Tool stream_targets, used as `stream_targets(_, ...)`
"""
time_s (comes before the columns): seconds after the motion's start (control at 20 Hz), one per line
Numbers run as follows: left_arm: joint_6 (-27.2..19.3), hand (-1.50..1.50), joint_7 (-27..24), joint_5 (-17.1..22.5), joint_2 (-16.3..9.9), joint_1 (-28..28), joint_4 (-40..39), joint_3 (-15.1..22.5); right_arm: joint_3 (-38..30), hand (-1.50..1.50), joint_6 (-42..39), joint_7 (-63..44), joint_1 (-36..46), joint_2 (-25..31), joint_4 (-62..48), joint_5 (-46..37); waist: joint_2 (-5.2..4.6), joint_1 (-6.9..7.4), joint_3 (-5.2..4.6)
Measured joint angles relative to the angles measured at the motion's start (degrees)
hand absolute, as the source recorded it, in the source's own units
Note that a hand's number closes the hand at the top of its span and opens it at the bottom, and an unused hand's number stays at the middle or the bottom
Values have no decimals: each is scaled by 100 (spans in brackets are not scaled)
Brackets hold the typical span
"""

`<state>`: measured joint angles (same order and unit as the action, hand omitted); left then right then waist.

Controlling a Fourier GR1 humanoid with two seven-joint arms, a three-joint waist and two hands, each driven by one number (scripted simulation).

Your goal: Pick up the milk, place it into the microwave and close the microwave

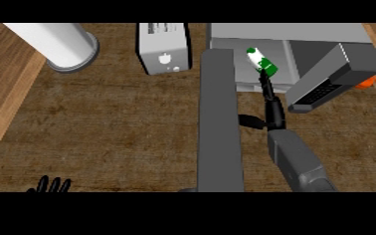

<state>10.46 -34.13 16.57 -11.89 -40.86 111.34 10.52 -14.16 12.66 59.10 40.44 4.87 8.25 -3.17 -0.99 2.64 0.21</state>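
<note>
The right hand (268, 87) reaches far into the open microwave (253, 45), fingers extended towards the milk (260, 61), which sits tilted at its fingertips inside. The left hand (50, 185) rests open, near left on the desk (110, 119).

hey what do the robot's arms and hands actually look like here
The right forearm is a boxy dark grey segment narrowing into a slim black wrist and a black right hand. Of the left hand, only black fingertips show at the lower left edge; its forearm is out of view. No cables, markings or sleeves are visible.
</note>
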Motion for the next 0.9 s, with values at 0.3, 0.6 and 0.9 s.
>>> stream_targets(0.3,5,-150,38,-257,19,69,-154,166,70,-150,-670,148,-445,50,95,-17,41,-102,-7)
stream_targets(0.6,-13,-150,198,-418,44,239,-291,265,200,-150,-959,170,-1016,188,482,-46,84,-208,-15)
stream_targets(0.9,107,-150,464,-583,74,681,-546,545,190,150,-1237,210,-1690,460,1017,90,104,-284,-20)
